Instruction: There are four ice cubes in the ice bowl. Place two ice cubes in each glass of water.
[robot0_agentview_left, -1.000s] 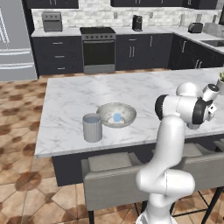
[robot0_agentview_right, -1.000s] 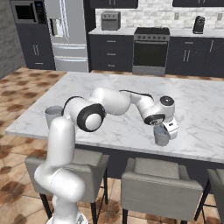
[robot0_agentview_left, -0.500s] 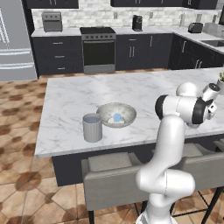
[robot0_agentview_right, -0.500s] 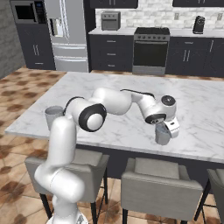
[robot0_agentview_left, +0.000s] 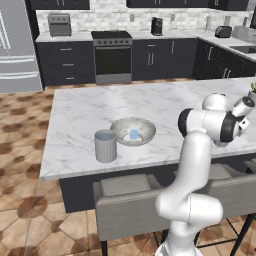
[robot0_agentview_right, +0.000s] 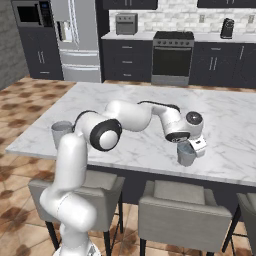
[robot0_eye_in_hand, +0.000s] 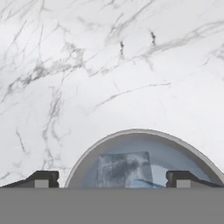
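Marble island counter (robot0_agentview_left: 90, 107) filled the middle of a dark-cabineted kitchen, and we saw the white arm reaching across it. From the right base camera the gripper (robot0_agentview_right: 192, 149) hung directly over a grey glass (robot0_agentview_right: 185, 153) near the counter's front edge, almost touching its rim. In the hand camera the fingertips (robot0_eye_in_hand: 43, 178) stood spread wide, one at each side of that glass (robot0_eye_in_hand: 144, 151), with nothing between them; a pale-blue ice cube (robot0_eye_in_hand: 124, 169) sat in the water below (we could not tell whether a second cube lay under it).

The other glass (robot0_agentview_left: 105, 145) stood well apart, toward the opposite end of the counter, just beside the bowl (robot0_agentview_left: 133, 131). From the left base camera we made out pale-blue ice (robot0_agentview_left: 134, 133) inside the bowl, though the number of cubes was too small to tell. In the right base camera this glass (robot0_agentview_right: 61, 132) showed partly behind the arm's elbow. Grey stools (robot0_agentview_right: 179, 212) lined the near side of the counter.
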